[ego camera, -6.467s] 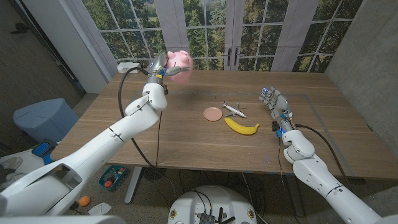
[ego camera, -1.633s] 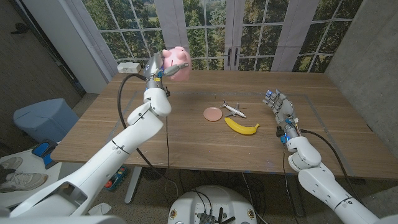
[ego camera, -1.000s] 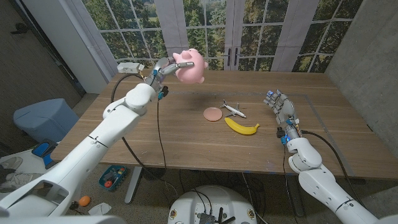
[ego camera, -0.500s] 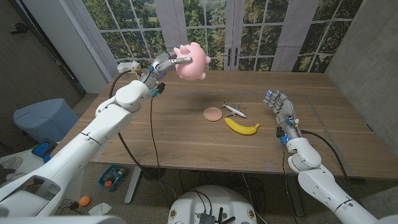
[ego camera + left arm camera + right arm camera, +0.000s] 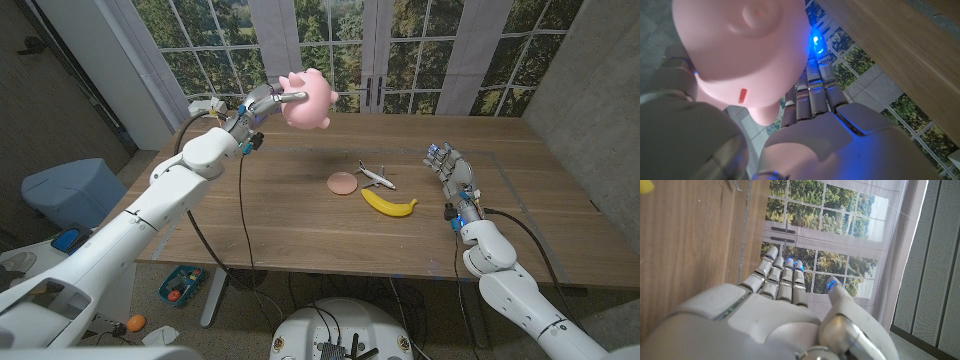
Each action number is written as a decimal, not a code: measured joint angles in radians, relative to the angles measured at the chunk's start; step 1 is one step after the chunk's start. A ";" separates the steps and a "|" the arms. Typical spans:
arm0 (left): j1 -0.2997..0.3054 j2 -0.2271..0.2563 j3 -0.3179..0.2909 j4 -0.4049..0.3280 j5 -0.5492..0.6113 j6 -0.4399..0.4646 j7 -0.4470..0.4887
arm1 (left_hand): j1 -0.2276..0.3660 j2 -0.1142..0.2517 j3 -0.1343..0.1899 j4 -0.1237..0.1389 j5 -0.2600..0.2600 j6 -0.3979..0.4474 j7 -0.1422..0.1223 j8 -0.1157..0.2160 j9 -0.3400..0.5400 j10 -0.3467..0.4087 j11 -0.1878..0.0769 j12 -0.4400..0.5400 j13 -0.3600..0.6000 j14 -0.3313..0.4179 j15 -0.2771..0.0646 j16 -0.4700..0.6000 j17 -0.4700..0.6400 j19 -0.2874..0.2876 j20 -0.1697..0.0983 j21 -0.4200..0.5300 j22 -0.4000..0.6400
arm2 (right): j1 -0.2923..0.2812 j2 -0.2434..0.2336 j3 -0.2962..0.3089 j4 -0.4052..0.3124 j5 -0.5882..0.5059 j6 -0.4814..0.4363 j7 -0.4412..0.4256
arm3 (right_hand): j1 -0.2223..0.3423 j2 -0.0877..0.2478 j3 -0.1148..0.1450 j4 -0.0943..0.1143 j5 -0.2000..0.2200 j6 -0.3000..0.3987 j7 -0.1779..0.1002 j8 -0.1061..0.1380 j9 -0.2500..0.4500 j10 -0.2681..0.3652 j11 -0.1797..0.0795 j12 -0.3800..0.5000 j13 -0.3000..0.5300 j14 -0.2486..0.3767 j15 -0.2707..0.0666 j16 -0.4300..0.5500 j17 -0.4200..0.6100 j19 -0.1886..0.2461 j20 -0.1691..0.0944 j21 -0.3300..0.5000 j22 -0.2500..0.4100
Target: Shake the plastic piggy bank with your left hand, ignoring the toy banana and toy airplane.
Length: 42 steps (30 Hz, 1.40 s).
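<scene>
The pink plastic piggy bank [image 5: 309,99] hangs high above the table's far left part, gripped by my left hand [image 5: 264,104]. In the left wrist view the pink body [image 5: 745,45] with a small red mark fills the space in front of my left hand [image 5: 815,125]. The yellow toy banana [image 5: 389,205] and the small white toy airplane [image 5: 375,177] lie on the table near the middle. My right hand [image 5: 448,167] stands at the table's right side with its fingers apart, holding nothing, and its fingers [image 5: 782,275] reach along the wood.
A pink round disc [image 5: 342,183] lies beside the airplane. The wooden table [image 5: 250,220] stretches to tall windows at the back. A blue bin [image 5: 65,190] stands on the floor off the left edge.
My left arm swung the piggy bank from the far left toward the table's middle, turning it on the way; in the last half second it barely moved. The right hand stayed put.
</scene>
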 measured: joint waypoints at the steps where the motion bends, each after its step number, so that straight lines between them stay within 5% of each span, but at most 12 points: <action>1: -0.001 0.005 0.002 -0.009 0.001 0.014 0.008 | 0.000 0.000 0.000 0.000 0.000 0.000 0.000 0.000 0.000 -0.001 -0.001 0.000 0.000 0.000 0.000 0.000 0.000 0.000 0.000 0.000 0.000 | 0.000 0.000 0.000 0.001 0.000 0.000 0.001 | 0.000 0.000 0.000 0.000 0.000 0.000 0.000 0.000 0.000 0.000 0.000 0.000 0.000 0.000 0.000 0.000 0.000 0.000 0.000 0.000 0.000; 13: -0.035 0.049 0.029 -0.142 0.038 0.289 0.117 | 0.000 0.000 0.000 0.000 0.000 0.000 0.000 0.000 0.000 0.004 0.004 -0.006 0.008 0.000 0.000 -0.004 0.006 -0.002 0.001 0.000 0.000 | 0.009 0.003 -0.003 0.012 0.006 0.000 0.009 | 0.000 0.000 0.000 0.000 0.000 0.000 0.000 0.000 0.000 0.000 0.000 0.000 0.000 0.000 0.000 0.000 0.000 0.000 0.000 0.000 0.000; 27: -0.143 0.065 0.098 -0.260 0.055 0.746 0.206 | 0.000 0.000 0.000 0.000 0.000 0.000 0.000 0.000 0.000 0.008 0.001 -0.010 0.013 0.000 0.000 -0.010 0.009 -0.002 0.001 0.000 0.000 | 0.026 0.007 -0.008 0.031 0.013 0.003 0.023 | 0.000 0.000 0.000 0.000 0.000 0.000 0.000 0.000 0.000 0.000 0.000 0.000 0.000 0.000 0.000 0.000 0.000 0.000 0.000 -0.004 0.000; 42: -0.290 0.057 0.269 -0.311 0.137 1.074 0.270 | 0.000 0.000 0.000 0.000 0.000 0.000 0.000 0.000 0.000 0.008 0.001 -0.011 0.013 0.000 0.000 -0.017 0.028 -0.005 0.002 0.000 0.000 | 0.030 0.008 -0.009 0.039 0.021 0.005 0.033 | 0.000 0.000 0.000 0.000 0.000 0.000 0.000 0.000 0.000 0.000 0.000 0.000 0.000 0.000 0.000 0.000 0.000 0.000 0.000 -0.004 0.000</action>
